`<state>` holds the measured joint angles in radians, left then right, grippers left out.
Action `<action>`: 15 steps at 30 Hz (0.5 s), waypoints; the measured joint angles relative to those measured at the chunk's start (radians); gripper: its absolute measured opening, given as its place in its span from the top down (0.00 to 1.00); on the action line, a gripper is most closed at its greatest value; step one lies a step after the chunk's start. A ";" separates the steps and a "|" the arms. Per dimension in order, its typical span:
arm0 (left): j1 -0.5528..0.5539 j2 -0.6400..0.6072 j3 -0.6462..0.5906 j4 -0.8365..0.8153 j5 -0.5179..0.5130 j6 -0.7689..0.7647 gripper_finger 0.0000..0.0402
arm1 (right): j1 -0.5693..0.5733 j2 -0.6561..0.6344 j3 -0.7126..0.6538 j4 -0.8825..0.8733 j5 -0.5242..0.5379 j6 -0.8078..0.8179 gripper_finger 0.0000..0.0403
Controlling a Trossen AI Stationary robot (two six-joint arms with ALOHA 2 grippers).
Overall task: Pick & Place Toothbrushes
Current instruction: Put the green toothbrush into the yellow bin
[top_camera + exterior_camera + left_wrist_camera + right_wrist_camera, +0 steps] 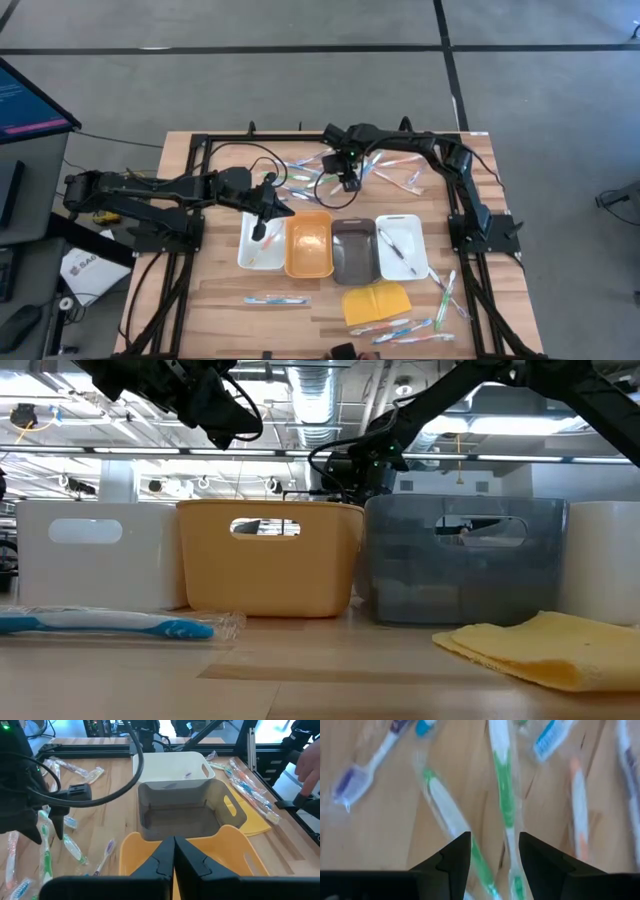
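The right gripper [494, 851] hung with its 2 dark fingers parted and empty over a scatter of thin plastic toothbrushes in clear wrappers [392, 172] at the upper middle of the high view, a green-and-white toothbrush [504, 795] lying lengthwise between the jaws. More toothbrushes lay near the bottom of that view beside a yellow cloth-like pad [377, 301], and 1 rested in the white rectangular tray at the right end of the row [402, 246]. The left gripper [174, 857], clenched on nothing, hovered over the orange rectangular tray [309, 244]. These brushes looked light and stiff, their wrappers probably slippery, so a pinch across the handle's middle seemed safest, away from the bristle head.
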<state>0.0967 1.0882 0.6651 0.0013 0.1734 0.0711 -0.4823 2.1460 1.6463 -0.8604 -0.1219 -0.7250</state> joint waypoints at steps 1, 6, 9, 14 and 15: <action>0.000 0.000 0.000 0.000 0.000 0.000 1.00 | -0.005 0.002 0.000 -0.012 0.000 -0.004 0.60; 0.000 0.000 0.000 0.000 0.000 0.000 1.00 | -0.031 0.022 -0.002 -0.051 0.000 -0.008 0.59; 0.000 0.000 0.000 0.000 0.000 0.000 1.00 | -0.045 0.033 0.001 -0.041 0.000 -0.008 0.59; 0.000 0.000 0.000 0.000 0.000 0.000 1.00 | -0.066 0.053 0.000 -0.053 0.000 -0.008 0.58; 0.000 0.000 0.000 0.000 0.000 0.000 1.00 | -0.067 0.055 -0.001 -0.054 0.000 -0.008 0.59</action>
<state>0.0967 1.0882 0.6651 0.0013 0.1734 0.0711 -0.5497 2.2007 1.6451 -0.9143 -0.1219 -0.7334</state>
